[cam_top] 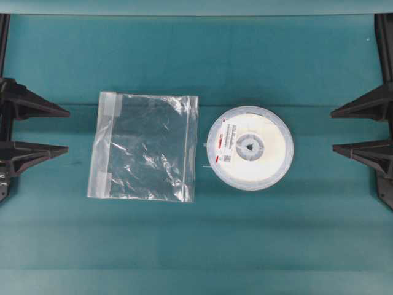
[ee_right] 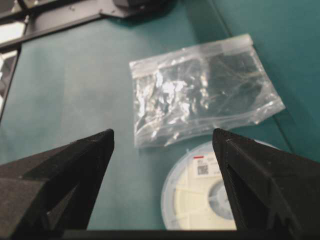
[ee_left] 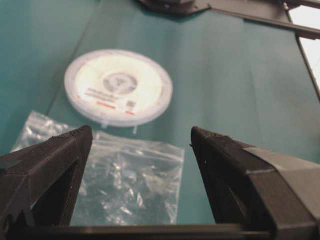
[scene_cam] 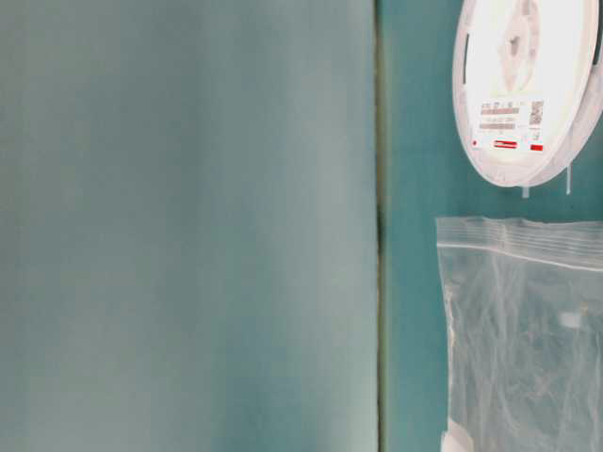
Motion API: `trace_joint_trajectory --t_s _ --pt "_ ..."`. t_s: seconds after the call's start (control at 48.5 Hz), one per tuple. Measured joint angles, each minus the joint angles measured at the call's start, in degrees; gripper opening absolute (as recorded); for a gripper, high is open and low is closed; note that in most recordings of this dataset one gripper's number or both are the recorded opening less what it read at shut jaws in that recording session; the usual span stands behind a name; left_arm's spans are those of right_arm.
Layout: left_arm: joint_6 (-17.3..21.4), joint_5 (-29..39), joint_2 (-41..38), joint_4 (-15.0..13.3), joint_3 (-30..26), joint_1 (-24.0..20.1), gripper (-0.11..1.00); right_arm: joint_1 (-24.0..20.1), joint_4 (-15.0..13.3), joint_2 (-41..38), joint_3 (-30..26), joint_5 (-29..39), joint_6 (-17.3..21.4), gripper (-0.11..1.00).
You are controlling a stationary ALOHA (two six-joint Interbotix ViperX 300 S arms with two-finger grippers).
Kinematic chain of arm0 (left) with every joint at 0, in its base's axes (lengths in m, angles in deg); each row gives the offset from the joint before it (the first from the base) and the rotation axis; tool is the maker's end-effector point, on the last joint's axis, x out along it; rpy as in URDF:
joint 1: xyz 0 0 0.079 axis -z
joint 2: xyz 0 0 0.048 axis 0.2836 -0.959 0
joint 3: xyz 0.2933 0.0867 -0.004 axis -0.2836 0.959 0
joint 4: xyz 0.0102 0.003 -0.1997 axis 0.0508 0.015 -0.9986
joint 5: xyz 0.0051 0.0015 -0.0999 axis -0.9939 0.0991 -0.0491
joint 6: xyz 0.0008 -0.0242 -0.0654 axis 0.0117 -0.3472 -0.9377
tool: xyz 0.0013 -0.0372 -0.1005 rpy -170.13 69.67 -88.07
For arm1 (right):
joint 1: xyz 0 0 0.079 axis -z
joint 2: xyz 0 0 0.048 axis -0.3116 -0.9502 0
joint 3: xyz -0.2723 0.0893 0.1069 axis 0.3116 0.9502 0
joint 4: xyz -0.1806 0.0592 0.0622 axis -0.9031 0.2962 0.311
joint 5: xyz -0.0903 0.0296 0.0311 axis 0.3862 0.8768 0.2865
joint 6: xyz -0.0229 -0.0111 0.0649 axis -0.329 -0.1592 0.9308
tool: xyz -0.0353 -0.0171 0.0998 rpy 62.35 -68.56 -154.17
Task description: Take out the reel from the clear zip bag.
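On the teal worktop, near its middle, lie the two task objects side by side. Reel: flat on the cloth, fully outside the bag, label side up, with the grey hub at its centre and the barcoded label with red marks on the side nearer the bag. Bag: crinkled, transparent, lying flat toward the left edge, holding nothing visible; its whitish zip strip runs along the side that faces the reel. Bag and reel lie just beside each other, a narrow strip of cloth showing between them.

Left gripper: at the left edge of the worktop, fingers spread wide, grasping nothing, well apart from the bag. Right gripper: at the right edge, fingers likewise spread wide and grasping nothing, well apart from the reel. Each wrist view shows both objects between the dark fingers, untouched. A seam in the cloth crosses the worktop behind both objects.
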Motion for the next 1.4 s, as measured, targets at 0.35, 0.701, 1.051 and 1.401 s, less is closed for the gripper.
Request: trace_joint_trajectory --t_s 0.35,0.701,1.051,1.401 --pt "0.0 0.0 0.0 0.0 -0.1 0.1 0.87 0.0 0.1 0.8 -0.1 1.0 -0.1 0.94" --pt "-0.4 0.0 0.0 0.0 -0.1 0.0 0.87 0.0 0.0 1.1 -0.1 1.3 -0.1 0.94" --pt "-0.4 0.0 0.0 0.0 -0.1 0.0 0.87 0.0 0.0 1.1 -0.1 1.8 -0.1 0.94" --pt "-0.4 0.0 0.0 0.0 0.0 0.0 0.87 0.0 0.0 1.1 -0.1 2.1 -0.1 0.94"
